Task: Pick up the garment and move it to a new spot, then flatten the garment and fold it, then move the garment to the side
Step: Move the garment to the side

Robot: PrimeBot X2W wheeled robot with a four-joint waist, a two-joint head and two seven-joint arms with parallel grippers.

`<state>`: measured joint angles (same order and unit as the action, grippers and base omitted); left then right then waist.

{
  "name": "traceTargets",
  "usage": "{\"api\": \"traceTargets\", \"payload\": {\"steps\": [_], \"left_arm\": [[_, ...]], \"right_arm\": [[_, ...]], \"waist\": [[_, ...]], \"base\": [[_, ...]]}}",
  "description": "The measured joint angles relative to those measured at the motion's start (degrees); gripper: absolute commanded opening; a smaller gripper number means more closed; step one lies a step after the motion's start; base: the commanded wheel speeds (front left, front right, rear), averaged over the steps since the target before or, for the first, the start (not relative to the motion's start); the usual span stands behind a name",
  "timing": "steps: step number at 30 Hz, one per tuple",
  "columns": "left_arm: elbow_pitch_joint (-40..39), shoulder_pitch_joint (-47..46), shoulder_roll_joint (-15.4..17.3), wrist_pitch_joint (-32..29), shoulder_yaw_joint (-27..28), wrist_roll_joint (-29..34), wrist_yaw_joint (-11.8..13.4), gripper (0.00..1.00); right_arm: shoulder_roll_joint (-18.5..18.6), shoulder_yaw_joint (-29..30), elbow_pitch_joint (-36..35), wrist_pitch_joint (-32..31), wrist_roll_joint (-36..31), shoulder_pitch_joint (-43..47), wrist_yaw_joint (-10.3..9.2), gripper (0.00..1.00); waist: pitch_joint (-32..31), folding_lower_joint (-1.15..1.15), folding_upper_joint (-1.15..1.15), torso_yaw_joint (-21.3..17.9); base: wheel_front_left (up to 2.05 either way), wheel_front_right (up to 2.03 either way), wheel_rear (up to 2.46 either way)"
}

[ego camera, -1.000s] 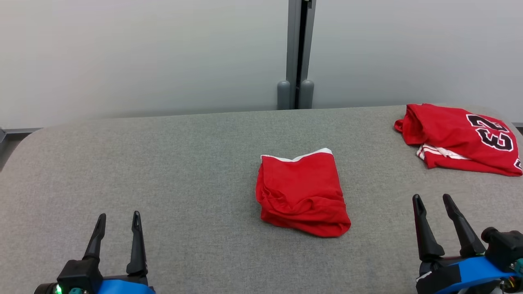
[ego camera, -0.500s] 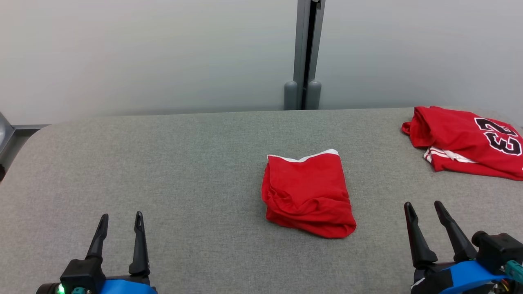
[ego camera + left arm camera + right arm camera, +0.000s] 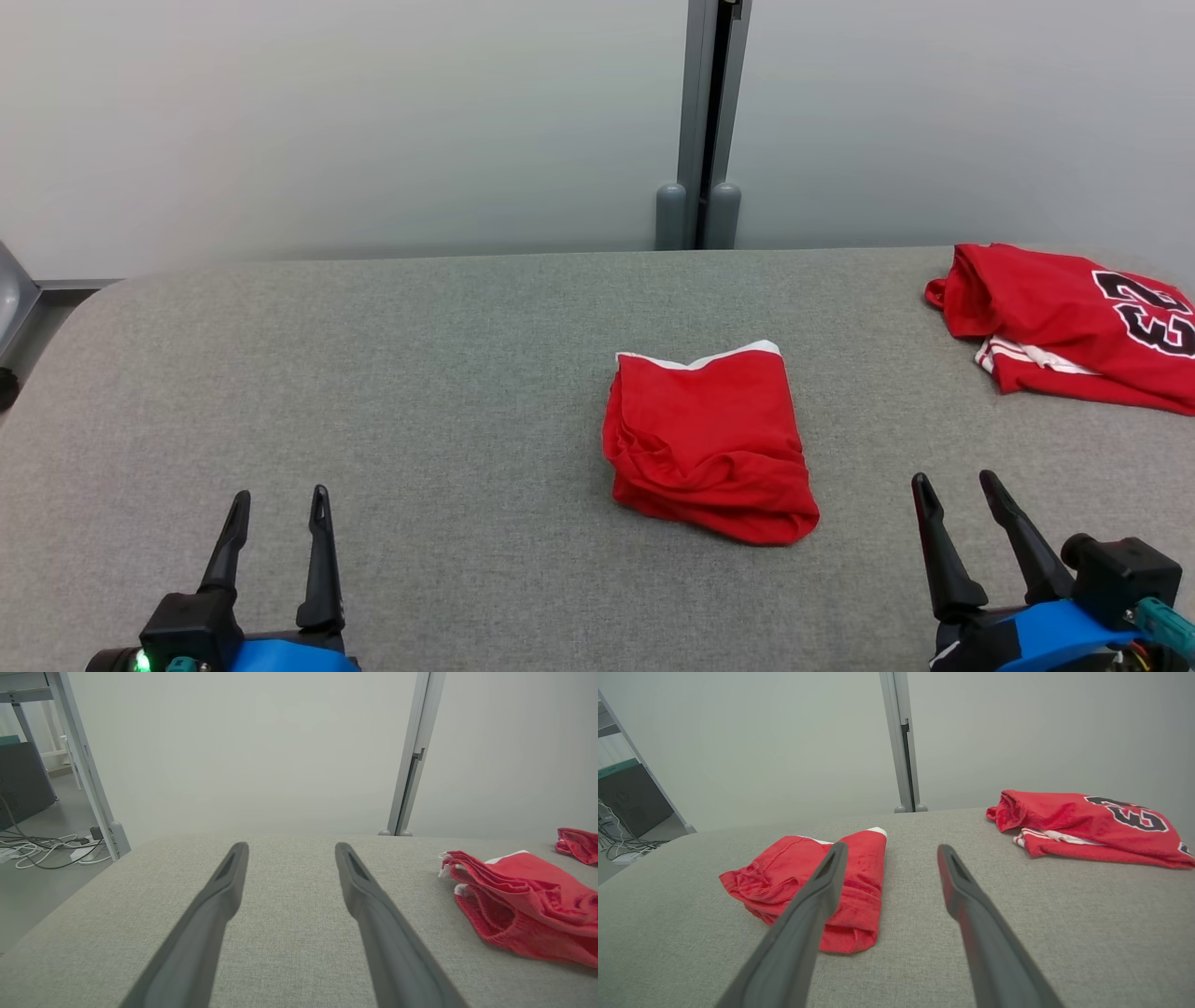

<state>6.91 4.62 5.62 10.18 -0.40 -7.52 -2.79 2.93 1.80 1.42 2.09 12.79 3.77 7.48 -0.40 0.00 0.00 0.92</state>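
While both sit low in frame w/ jaws spread wide and empty, left gripper (image 3: 280, 492) lower left, right gripper (image 3: 953, 476) lower right, the folded red garment (image 3: 709, 443) lies mid-frame on the grey fabric table (image 3: 420, 373), clear of both. Red jersey (image 3: 1064, 341) w/ black numerals: upper right.
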Motion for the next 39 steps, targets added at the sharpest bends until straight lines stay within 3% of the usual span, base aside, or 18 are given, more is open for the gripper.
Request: {"api": "traceTargets", "payload": {"steps": [11, 20, 30, 39], "left_arm": [[0.11, 0.00, 0.34, 0.01, -0.32, -0.49, 0.58, 1.00], [-0.49, -1.98, 0.73, 0.01, -0.74, -0.92, 0.74, 1.00], [0.02, -5.27, 0.52, 0.94, -1.82, -1.56, 0.74, 1.00], [2.12, -8.48, -0.08, 2.43, -2.67, -2.10, 0.67, 1.00]], "right_arm": [[0.00, 0.35, 0.97, 0.15, -0.27, -0.99, 0.00, 1.00], [-0.01, -0.57, 2.04, -1.19, -2.78, -11.94, 0.00, 1.00], [-0.04, -0.45, 11.38, -4.64, -5.35, -24.70, 0.00, 1.00], [-0.07, 2.40, 22.94, -3.68, -7.77, -25.96, 0.00, 1.00]], "waist": [[-0.07, 0.00, 0.00, 0.16], [1.82, 0.01, 0.00, 1.22], [6.00, 0.01, 0.00, 4.48], [9.87, 0.01, 0.00, 7.90]], "base": [[0.00, 0.00, 0.00], [0.00, 0.00, 0.00], [0.00, 0.00, 0.00], [0.00, 0.00, 0.00]]}}
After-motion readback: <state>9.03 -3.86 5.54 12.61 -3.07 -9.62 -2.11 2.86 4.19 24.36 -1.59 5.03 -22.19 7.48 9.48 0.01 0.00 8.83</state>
